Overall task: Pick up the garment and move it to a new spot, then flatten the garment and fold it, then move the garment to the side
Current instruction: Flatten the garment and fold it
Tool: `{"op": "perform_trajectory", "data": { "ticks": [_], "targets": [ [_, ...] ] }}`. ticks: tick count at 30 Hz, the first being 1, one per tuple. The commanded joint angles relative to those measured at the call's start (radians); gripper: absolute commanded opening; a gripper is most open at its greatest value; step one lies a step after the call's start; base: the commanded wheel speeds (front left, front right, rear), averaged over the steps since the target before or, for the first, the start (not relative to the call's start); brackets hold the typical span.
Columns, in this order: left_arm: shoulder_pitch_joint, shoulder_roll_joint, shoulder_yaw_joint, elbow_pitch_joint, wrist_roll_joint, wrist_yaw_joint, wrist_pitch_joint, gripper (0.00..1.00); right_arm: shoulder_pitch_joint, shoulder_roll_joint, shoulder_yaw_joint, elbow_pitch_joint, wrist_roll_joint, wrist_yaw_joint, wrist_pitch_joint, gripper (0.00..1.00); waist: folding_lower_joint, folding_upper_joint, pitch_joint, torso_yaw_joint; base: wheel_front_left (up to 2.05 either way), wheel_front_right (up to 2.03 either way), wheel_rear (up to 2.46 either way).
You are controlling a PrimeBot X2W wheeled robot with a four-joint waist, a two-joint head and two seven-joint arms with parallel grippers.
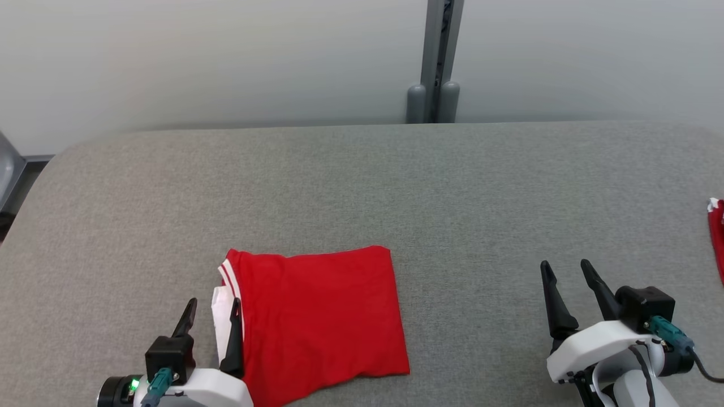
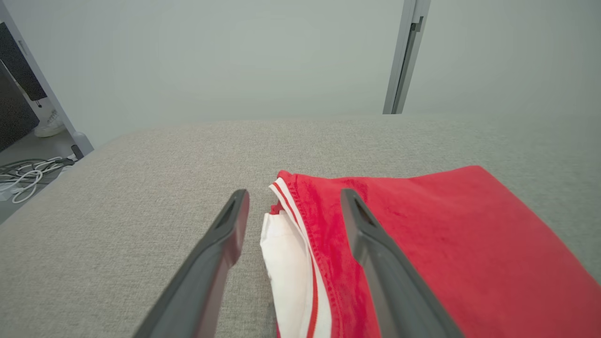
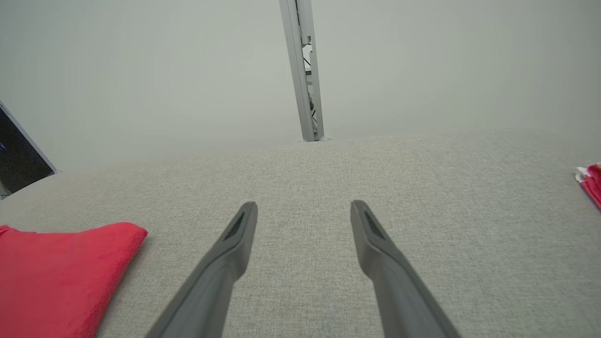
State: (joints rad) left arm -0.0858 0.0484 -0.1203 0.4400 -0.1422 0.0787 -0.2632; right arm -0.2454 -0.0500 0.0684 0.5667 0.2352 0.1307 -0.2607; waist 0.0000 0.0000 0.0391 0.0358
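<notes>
The garment (image 1: 317, 316) is red with white stripes at one edge and lies folded into a rough rectangle near the front left of the grey table (image 1: 396, 186). My left gripper (image 1: 215, 302) stands open at the garment's left edge. Between its fingers show the white inner layer and the striped hem (image 2: 300, 234); its right finger (image 2: 375, 244) crosses the red cloth (image 2: 446, 244), and I cannot tell whether it touches. My right gripper (image 1: 564, 264) is open over bare table at the front right, well apart from the garment (image 3: 61, 272). In the right wrist view that gripper (image 3: 304, 205) holds nothing.
Another red and white cloth (image 1: 717, 237) pokes in at the table's right edge, also seen as a cloth (image 3: 590, 183) at far right. A grey post (image 1: 435, 62) stands behind the table against a pale wall. Cables (image 2: 23, 173) lie on the floor past the table's left edge.
</notes>
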Motion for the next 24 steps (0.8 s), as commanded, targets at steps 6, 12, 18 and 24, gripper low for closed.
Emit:
{"op": "perform_trajectory", "data": {
  "ticks": [6, 12, 18, 24],
  "targets": [
    [0.039, 0.005, 0.045, 0.003, 0.014, -0.006, -0.001, 1.00, 0.055, -0.004, 0.007, -0.052, -0.004, 0.000, -0.005, 1.00, 0.0000, 0.0000, -0.031, -0.039, 0.00, 0.00, 0.00],
    [0.058, 0.005, 0.068, -0.002, 0.018, -0.009, -0.001, 1.00, 0.079, -0.004, 0.012, -0.065, 0.001, 0.000, -0.005, 1.00, 0.0000, 0.0000, -0.043, -0.053, 0.00, 0.00, 0.00],
    [0.062, 0.005, 0.079, -0.008, 0.014, -0.006, -0.001, 1.00, 0.089, -0.004, 0.019, -0.079, -0.010, 0.000, -0.005, 1.00, 0.0000, 0.0000, -0.044, -0.060, 0.00, 0.00, 0.00],
    [0.066, 0.005, 0.077, -0.012, 0.006, -0.003, -0.001, 1.00, 0.092, -0.004, 0.030, -0.090, -0.018, 0.000, -0.005, 1.00, 0.0000, 0.0000, -0.040, -0.056, 0.00, 0.00, 0.00]
  ]
}}
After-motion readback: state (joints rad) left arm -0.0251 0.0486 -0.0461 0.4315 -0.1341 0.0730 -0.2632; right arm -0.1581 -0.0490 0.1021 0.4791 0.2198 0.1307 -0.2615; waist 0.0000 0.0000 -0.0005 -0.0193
